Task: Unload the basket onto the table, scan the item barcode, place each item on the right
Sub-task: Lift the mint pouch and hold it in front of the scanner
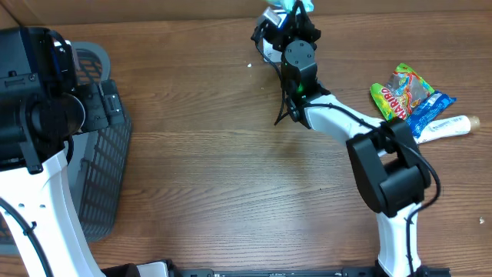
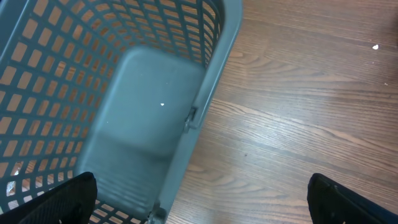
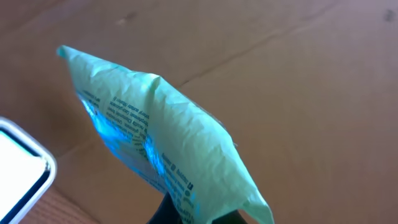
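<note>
Closed tight on a bottom corner of the green packet (image 3: 161,137) at the far edge of the table (image 1: 223,169), the right gripper (image 1: 286,19) may let the limp film flop, hiding its barcode; the left gripper (image 2: 202,202) gapes empty.

**Haribo name shows on sweet bag; packet print defeats the lens**

Overhead, the brand name "HARIBO" runs across the green sweet bag (image 1: 400,94), which lies well apart from the fingers (image 3: 163,214) of the right gripper (image 3: 189,218). Just above those fingers, rows of dark small print cover the pale green packet (image 3: 161,143), but none is legible.
</note>
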Robot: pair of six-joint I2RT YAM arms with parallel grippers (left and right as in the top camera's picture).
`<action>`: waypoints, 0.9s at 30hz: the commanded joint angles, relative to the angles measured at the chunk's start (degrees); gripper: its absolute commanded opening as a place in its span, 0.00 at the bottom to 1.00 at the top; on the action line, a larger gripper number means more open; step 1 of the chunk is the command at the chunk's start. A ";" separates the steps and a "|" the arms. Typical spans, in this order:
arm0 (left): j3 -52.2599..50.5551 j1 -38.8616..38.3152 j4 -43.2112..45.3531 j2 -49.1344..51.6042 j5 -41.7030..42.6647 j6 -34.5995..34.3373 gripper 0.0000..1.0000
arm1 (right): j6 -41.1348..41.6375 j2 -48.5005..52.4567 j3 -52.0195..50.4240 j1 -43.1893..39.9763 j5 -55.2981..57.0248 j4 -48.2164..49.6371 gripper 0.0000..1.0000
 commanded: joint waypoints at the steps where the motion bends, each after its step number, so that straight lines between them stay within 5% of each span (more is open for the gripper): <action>1: 1.01 0.24 0.07 0.24 -0.33 0.61 1.00 | -4.74 3.10 0.98 -1.90 -3.32 1.33 0.04; 10: 1.01 0.24 0.07 0.24 -0.33 0.61 1.00 | -4.85 6.36 1.79 -3.50 -4.52 1.16 0.04; 16: 1.01 0.26 0.07 0.24 -0.33 0.61 1.00 | -3.69 6.38 9.81 -4.07 -2.99 -10.67 0.04; 27: 1.01 0.24 0.07 0.24 -0.33 0.61 1.00 | -3.15 6.38 14.14 -4.13 -3.82 -16.48 0.04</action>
